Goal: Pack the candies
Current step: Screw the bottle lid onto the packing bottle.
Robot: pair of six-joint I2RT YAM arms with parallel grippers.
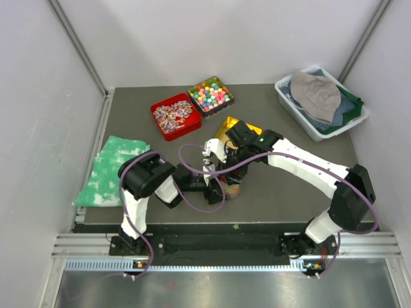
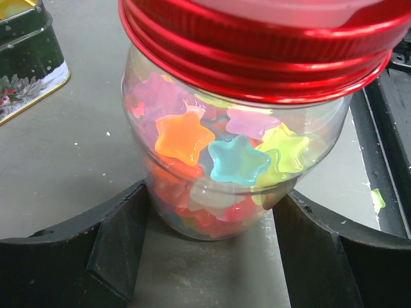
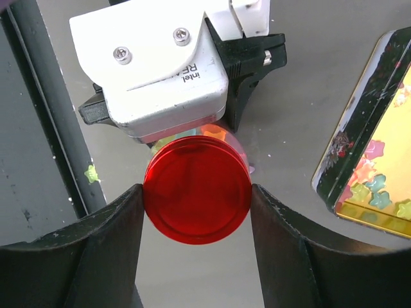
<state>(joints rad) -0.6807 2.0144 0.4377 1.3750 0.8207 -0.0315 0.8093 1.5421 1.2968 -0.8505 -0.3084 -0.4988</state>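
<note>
A clear jar (image 2: pixel 218 154) full of glossy star-shaped jelly candies (image 2: pixel 239 160) stands on the table (image 1: pixel 289 186) between the arms. A red screw lid (image 3: pixel 197 190) sits on top of it. My left gripper (image 2: pixel 212 212) is shut on the jar's lower body, one finger on each side. My right gripper (image 3: pixel 197 199) comes from above and is shut on the red lid's rim. In the top view the jar (image 1: pixel 232 189) is mostly hidden under both grippers. More star candies (image 3: pixel 376 192) lie in an open gold-lined tin (image 3: pixel 359 128) to the right.
The gold tin (image 1: pixel 226 125) lies just behind the jar. A red tin of striped wrapped sweets (image 1: pixel 158 120) and a tin of pastel balls (image 1: pixel 195 87) stand at the back. A green cloth (image 1: pixel 112 170) lies left, a bin with a hat (image 1: pixel 286 96) back right. A loose green candy (image 3: pixel 92 173) lies near the rail.
</note>
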